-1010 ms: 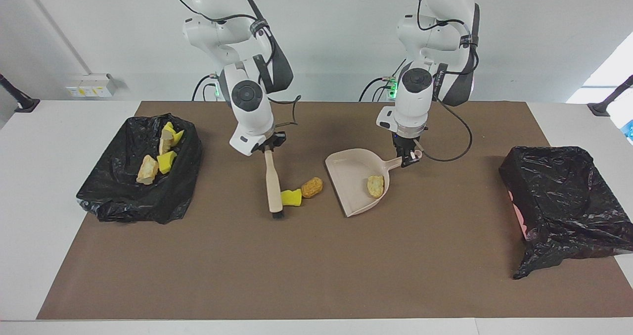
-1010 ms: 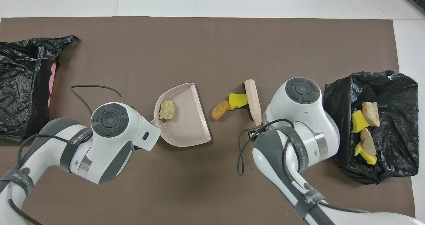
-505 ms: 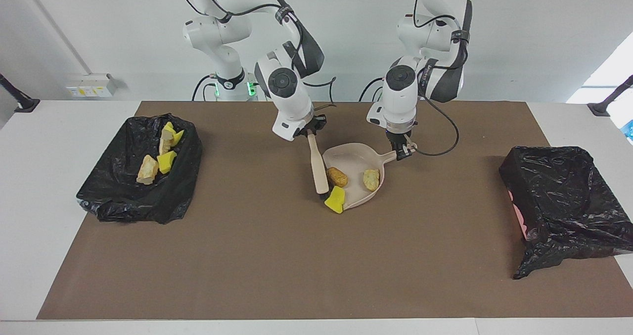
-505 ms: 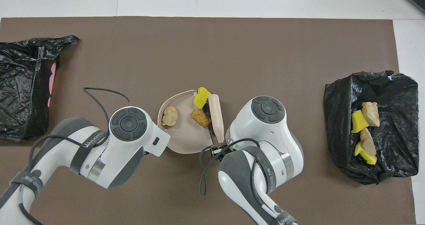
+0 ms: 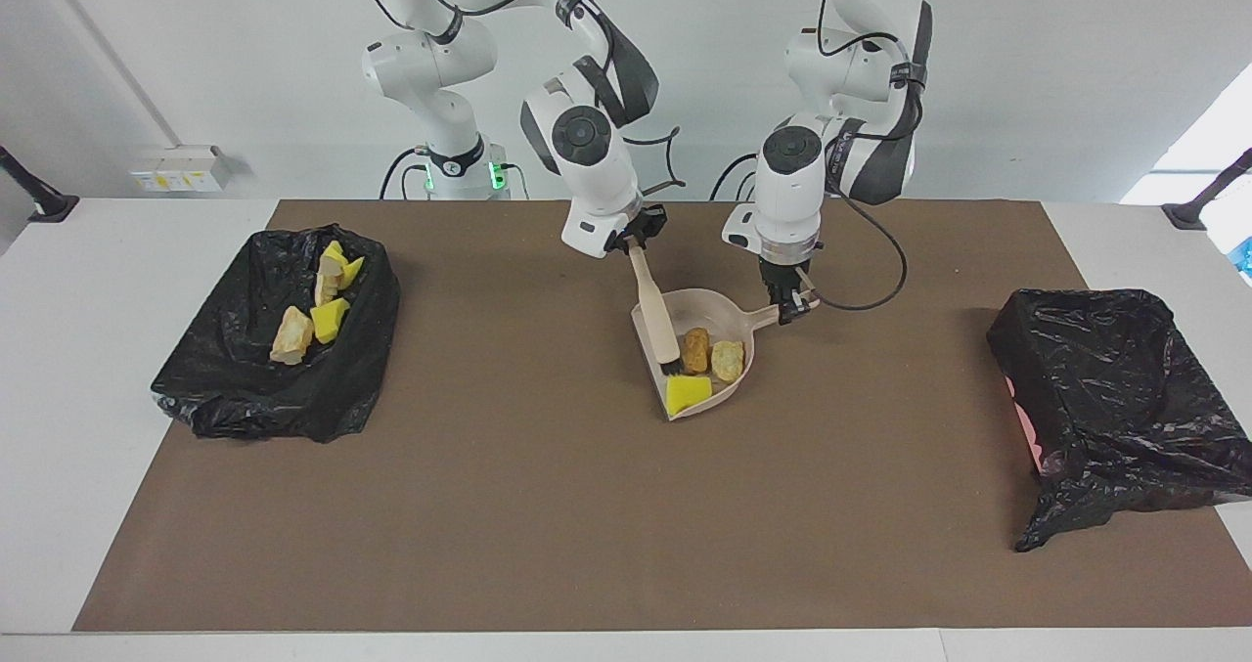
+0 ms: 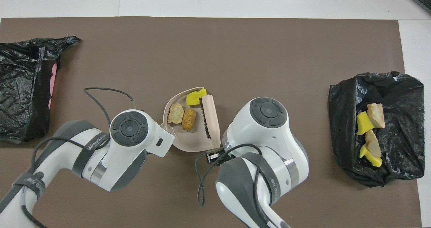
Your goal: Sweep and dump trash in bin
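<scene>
The beige dustpan (image 5: 726,302) lies mid-mat and holds three trash scraps: a yellow foam chunk (image 5: 688,394) at its open edge, a golden-brown lump (image 5: 695,348) and a tan lump (image 5: 728,360). My left gripper (image 5: 790,305) is shut on the dustpan's handle. My right gripper (image 5: 634,240) is shut on a beige brush (image 5: 653,306), whose bristles rest inside the pan beside the scraps. The overhead view shows the pan (image 6: 188,143), the brush (image 6: 209,115) and the scraps (image 6: 189,119); the arm hides the left gripper there, but the right one partly shows. Several more scraps (image 5: 330,320) lie in the black bin (image 5: 254,398) at the right arm's end.
A second black bag-lined bin (image 5: 1115,398) stands at the left arm's end of the mat, with pink showing at its side (image 6: 52,83). The bin with scraps also shows in the overhead view (image 6: 397,86). The brown mat (image 5: 548,525) covers the table.
The right gripper swept the brush toward the dustpan and pushed the yellow chunk and the brown lump into it. The left gripper held the dustpan nearly still.
</scene>
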Tool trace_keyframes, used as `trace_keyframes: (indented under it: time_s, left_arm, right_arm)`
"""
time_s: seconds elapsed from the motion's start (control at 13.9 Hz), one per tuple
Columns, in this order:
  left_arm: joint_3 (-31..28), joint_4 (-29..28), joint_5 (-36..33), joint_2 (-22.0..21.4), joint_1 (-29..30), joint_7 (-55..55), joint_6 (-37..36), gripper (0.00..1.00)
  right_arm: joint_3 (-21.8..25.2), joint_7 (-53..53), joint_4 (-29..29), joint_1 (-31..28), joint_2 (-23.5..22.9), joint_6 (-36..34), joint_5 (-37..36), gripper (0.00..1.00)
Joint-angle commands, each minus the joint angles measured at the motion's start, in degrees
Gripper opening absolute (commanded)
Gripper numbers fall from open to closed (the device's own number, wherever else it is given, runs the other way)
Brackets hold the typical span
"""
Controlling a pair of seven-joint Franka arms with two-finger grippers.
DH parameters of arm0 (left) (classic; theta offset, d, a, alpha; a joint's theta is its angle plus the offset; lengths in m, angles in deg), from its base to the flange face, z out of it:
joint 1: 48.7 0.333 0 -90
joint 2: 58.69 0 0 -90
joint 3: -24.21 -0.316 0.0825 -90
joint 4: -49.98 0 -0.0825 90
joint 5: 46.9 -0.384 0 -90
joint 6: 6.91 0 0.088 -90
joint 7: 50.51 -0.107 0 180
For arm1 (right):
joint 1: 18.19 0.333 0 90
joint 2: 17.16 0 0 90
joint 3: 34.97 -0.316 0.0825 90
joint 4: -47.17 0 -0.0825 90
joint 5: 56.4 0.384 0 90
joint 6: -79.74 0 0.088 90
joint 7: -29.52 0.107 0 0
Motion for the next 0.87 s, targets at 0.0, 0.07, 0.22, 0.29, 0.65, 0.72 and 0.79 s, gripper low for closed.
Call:
trace_keyframes:
  time_s: [0.0,0.07,0.22,0.29,0.65,0.72,0.79]
  left_arm:
    - [-0.2,-0.8,-1.2,-0.1,0.4,0.4,2.7,0.00]
    - [-0.2,-0.8,-1.2,0.0,0.8,0.4,3.0,0.00]
    - [-0.2,-0.7,-1.0,0.1,1.5,-0.9,3.2,0.00]
    - [-0.2,-0.1,-0.4,0.9,3.1,-2.5,3.3,0.00]
    - [-0.2,9.7,2.9,6.0,8.1,-9.3,-4.2,0.00]
    - [-0.2,13.5,3.2,7.5,9.0,-11.7,-7.2,0.00]
    - [-0.2,17.6,3.5,9.5,9.9,-13.7,-10.7,0.00]
  right_arm:
    - [1.0,0.6,-5.2,-1.5,0.5,-7.1,-1.8,0.00]
    - [1.5,1.1,-6.4,-2.3,0.7,-9.2,-2.9,0.00]
    - [1.2,5.9,-5.6,-2.5,2.3,-9.7,-3.0,0.00]
    - [1.1,7.9,-4.5,-2.1,3.0,-9.5,-3.3,0.00]
    - [0.8,19.2,4.3,3.2,9.2,-4.7,-7.3,0.00]
    - [0.8,19.6,5.2,4.6,9.8,-3.1,-7.0,0.00]
    - [0.8,19.6,5.2,5.9,10.1,-3.3,-6.9,0.00]
